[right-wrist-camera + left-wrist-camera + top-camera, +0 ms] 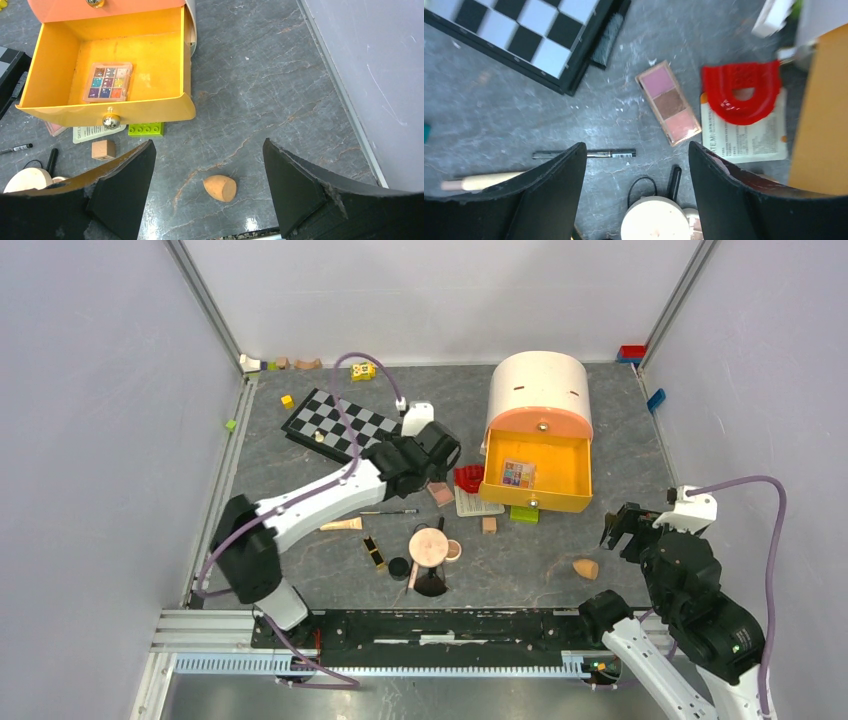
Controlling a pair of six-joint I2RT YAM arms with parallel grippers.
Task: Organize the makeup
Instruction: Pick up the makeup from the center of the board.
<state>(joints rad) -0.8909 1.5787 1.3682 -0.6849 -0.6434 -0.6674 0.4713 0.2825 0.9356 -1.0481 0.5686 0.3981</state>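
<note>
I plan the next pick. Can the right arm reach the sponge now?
Probably yes: the right gripper is open and close to the sponge, which lies alone, with nothing between them.

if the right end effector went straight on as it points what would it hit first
Most likely the bare table beyond the orange sponge; depth is unclear.
</note>
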